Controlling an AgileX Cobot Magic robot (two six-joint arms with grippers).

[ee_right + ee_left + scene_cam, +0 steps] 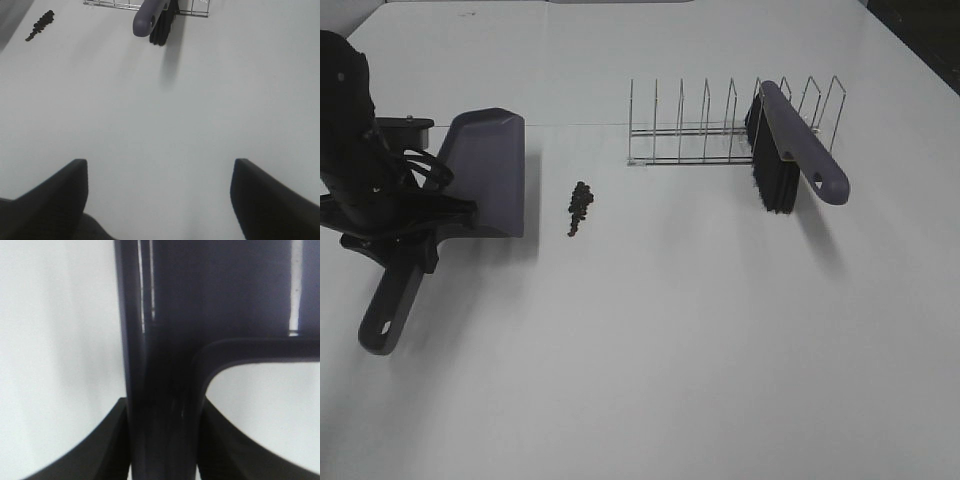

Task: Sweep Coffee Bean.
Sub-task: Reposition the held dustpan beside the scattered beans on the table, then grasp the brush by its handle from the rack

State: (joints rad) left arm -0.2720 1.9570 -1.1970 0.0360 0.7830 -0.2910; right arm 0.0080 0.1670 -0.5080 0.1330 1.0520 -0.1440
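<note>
Coffee bean [580,207] pile lies just beside dustpan [488,165].

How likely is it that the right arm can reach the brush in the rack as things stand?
Probably yes. The right gripper is open, with only bare table between it and the brush, whose handle sticks out of the rack towards it.
</note>
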